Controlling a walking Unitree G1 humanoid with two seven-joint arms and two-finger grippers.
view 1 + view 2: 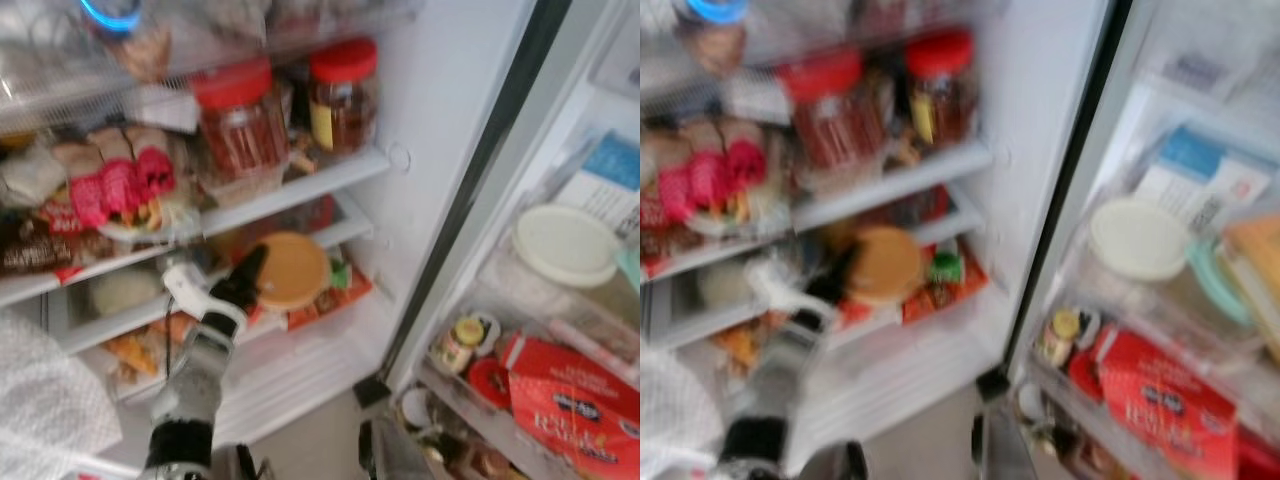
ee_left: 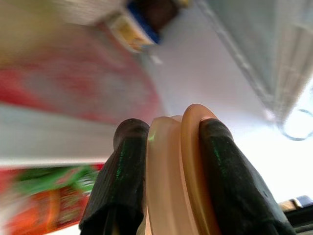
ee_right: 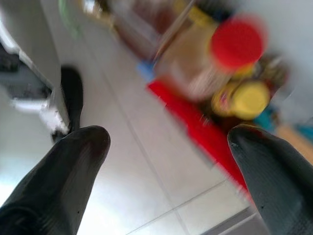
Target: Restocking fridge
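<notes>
**Lidded tub going onto the lower fridge shelf**

We see the left claw [image 1: 250, 275] pinched on the rim of a round tan-lidded container [image 1: 291, 270], both fingers [image 2: 122, 181] clamped either side of its edge. Held by the edge like this, we judge the tub can slide in flat over the lower shelf [image 1: 300, 335], above the orange packets [image 1: 335, 290]. Two red-lidded jars [image 1: 240, 120] crowd the shelf above, which likely explains the lower spot. The right claw [image 3: 166, 171] hangs with fingers spread apart over the floor by the door bins [image 1: 520, 400].
</notes>
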